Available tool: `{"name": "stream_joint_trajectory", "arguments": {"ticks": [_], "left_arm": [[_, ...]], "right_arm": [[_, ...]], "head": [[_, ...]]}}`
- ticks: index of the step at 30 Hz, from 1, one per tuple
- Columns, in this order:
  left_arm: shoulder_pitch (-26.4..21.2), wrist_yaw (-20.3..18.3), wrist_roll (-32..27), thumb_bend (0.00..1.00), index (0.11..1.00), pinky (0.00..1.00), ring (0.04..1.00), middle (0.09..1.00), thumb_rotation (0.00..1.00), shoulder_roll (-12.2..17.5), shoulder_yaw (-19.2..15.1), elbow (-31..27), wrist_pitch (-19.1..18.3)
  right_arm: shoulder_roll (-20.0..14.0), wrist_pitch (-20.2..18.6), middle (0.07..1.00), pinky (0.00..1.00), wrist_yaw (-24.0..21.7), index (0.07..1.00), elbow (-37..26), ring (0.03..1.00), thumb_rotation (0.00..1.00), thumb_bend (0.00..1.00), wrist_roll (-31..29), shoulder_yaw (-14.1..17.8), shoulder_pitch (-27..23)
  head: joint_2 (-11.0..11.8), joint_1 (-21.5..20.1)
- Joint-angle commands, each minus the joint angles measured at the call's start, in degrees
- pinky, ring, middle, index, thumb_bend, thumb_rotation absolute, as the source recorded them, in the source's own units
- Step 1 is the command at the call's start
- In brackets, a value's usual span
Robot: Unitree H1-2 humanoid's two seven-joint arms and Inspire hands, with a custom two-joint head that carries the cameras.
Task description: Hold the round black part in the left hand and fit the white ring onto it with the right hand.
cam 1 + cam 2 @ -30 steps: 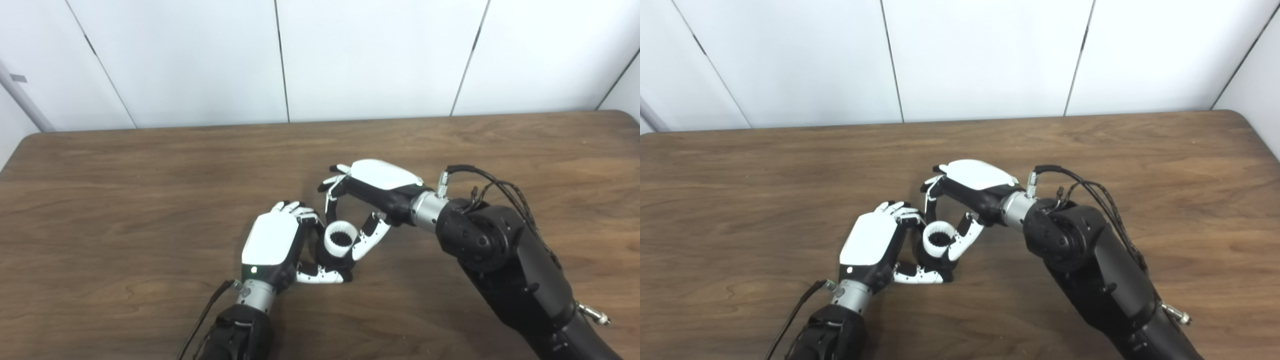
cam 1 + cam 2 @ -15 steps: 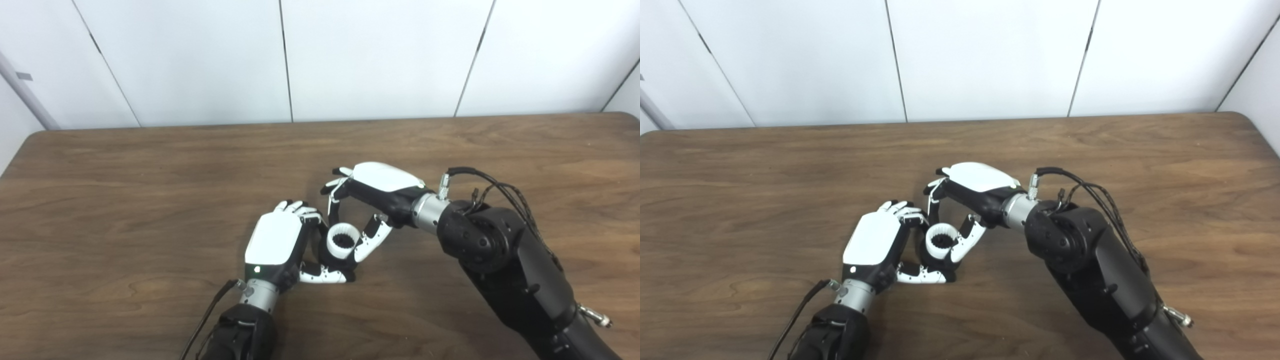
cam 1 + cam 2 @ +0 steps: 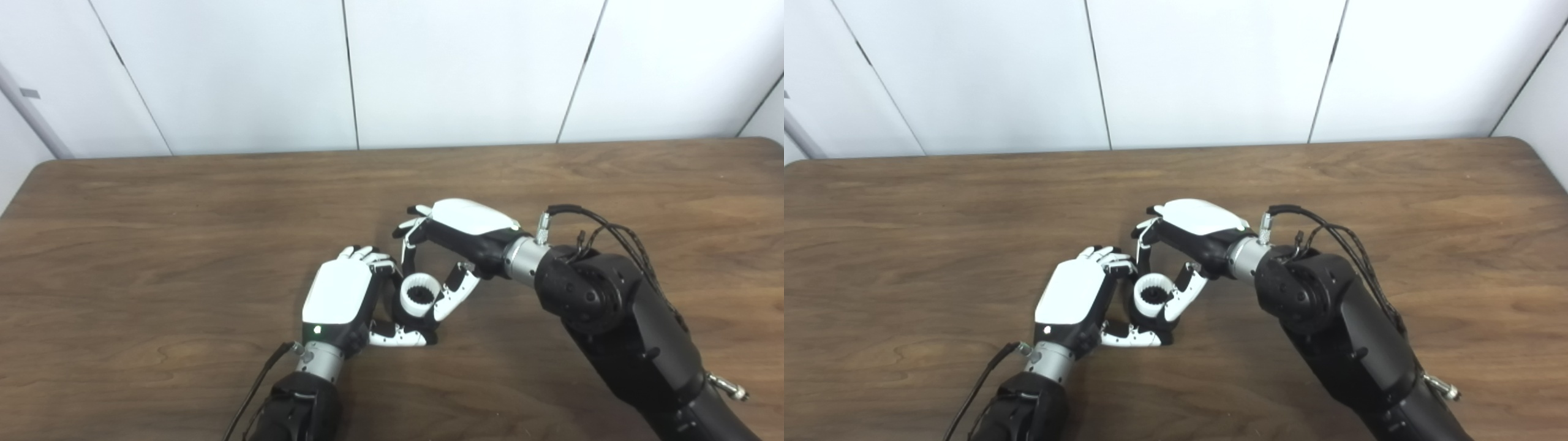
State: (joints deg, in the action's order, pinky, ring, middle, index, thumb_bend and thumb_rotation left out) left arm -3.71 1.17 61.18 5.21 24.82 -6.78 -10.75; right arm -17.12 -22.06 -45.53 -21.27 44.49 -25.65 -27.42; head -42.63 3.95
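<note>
White ring [image 3: 420,293] btwn both hands

The ring [image 3: 420,294] sits on the part [image 3: 401,314], near the middle of the table [image 3: 153,245]. The left hand [image 3: 340,298] is just left of it. The right hand [image 3: 456,245] is behind and to its right.

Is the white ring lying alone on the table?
No, the white ring sits between the left hand and right hand, held by their fingers.

Two hands meeting over a ring on the table

The left hand [image 3: 339,293] is gripping the black part [image 3: 405,317]; the right hand [image 3: 456,245] is pinching the white ring [image 3: 420,294] on top of it.
</note>
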Motion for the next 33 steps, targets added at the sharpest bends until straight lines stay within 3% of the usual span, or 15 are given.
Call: {"name": "stream_joint_trajectory", "arguments": {"ticks": [1, 33], "left_arm": [[-1.30, 0.89, 1.10, 0.52, 0.485, 0.92, 0.868, 0.766, 0.05, -0.35, 0.24, -0.59, 0.10], [-1.27, 0.35, 0.50, 0.52, 0.485, 0.92, 0.871, 0.767, 0.05, -0.38, -0.12, -1.37, 0.00]], "right_arm": [[0.14, 0.98, 0.879, 0.98, 1.06, 0.485, -0.76, 1.000, 0.13, 0.52, 0.32, 0.30, -2.63], [-0.16, 3.18, 0.875, 0.97, 3.10, 0.484, 1.60, 1.000, 0.13, 0.52, 0.64, 0.34, -2.81]], "head": [[-0.04, 0.06], [-0.35, -0.06]]}}
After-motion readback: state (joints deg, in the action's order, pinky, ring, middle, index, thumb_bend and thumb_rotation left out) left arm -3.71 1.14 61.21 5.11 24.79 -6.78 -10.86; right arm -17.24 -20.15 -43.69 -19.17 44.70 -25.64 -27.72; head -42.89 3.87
